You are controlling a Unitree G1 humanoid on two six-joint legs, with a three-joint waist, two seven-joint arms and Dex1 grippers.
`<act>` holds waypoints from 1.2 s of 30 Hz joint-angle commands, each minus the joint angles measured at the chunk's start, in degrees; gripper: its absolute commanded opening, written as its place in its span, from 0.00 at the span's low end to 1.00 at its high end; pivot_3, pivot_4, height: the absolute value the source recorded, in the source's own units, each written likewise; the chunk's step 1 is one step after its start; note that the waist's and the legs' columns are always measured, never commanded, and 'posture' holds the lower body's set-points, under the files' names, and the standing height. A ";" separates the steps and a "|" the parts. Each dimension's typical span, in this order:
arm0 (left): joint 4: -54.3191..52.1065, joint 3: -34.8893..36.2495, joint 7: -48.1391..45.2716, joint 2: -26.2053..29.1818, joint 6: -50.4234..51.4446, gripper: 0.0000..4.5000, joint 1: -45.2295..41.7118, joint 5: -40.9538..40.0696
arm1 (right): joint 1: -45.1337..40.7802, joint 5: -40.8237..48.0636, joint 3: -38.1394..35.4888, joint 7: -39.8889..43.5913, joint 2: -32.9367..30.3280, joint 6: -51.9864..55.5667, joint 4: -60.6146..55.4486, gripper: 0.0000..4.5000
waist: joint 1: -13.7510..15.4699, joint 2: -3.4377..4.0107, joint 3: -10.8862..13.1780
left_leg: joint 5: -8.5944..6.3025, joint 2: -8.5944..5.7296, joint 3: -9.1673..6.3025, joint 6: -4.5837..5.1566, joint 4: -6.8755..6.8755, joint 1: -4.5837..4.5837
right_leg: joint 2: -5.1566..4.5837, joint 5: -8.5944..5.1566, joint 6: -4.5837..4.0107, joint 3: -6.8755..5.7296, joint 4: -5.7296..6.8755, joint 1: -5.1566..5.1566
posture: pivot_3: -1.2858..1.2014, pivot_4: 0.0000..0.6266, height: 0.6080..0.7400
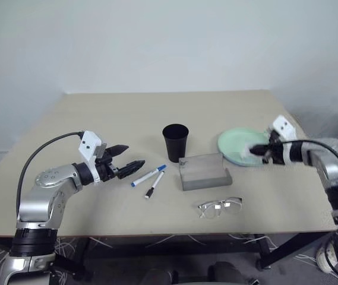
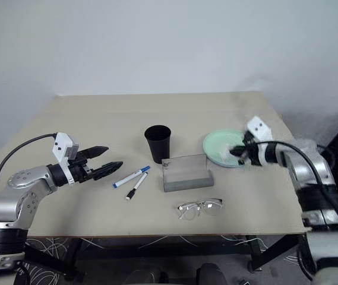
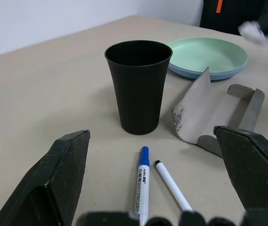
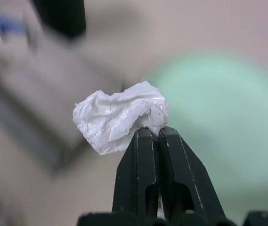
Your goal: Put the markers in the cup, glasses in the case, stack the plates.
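Observation:
Two markers lie side by side on the table, one blue-capped [image 1: 148, 176] and one black-capped [image 1: 154, 184]. My left gripper [image 1: 128, 158] hovers open just left of them. Behind them the black cup [image 1: 175, 140] stands upright. To the right of the markers the grey case [image 1: 204, 171] lies with its lid open. The glasses [image 1: 219, 207] rest in front of the case. At the right, the mint green plate [image 3: 207, 53] sits on the light blue plate [image 3: 183, 71]. My right gripper [image 4: 151, 134] is over the plates' right rim, shut on a crumpled white tissue [image 4: 119, 115].
The beige table [image 1: 97, 119] has open room at the back and on the left. Its front edge runs just below the glasses, and its right edge lies close to the plates. A white wall stands behind the table.

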 commanded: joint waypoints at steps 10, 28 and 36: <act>-0.10 1.18 0.21 0.20 -1.59 1.00 -1.92 0.04 | -15.45 -10.81 1.53 -19.87 9.80 -13.80 31.63 0.00 | -0.06 0.00 -0.01 | -0.02 -0.25 -0.04 -0.05 -0.19 -0.04 | -0.05 0.24 -0.31 0.16 -0.02 -0.09 | 0.52 0.00 0.94; -2.03 1.30 1.16 0.45 -0.71 1.00 -1.58 -0.44 | -19.87 -13.92 1.04 -21.24 9.36 -20.86 41.58 1.00 | -1.62 0.04 0.00 | 0.04 -0.24 -0.06 -0.12 -0.21 0.06 | 0.05 0.16 -0.18 0.19 0.03 -0.05 | 0.52 0.00 0.94; -6.28 -2.64 2.06 -1.25 0.28 1.00 -2.27 0.49 | -15.93 -8.64 -1.39 -5.86 3.72 -16.29 27.71 1.00 | -1.50 0.09 0.01 | 0.04 -0.22 -0.07 -0.11 -0.18 0.04 | 0.03 0.15 -0.16 0.20 0.02 -0.03 | 0.52 0.00 0.94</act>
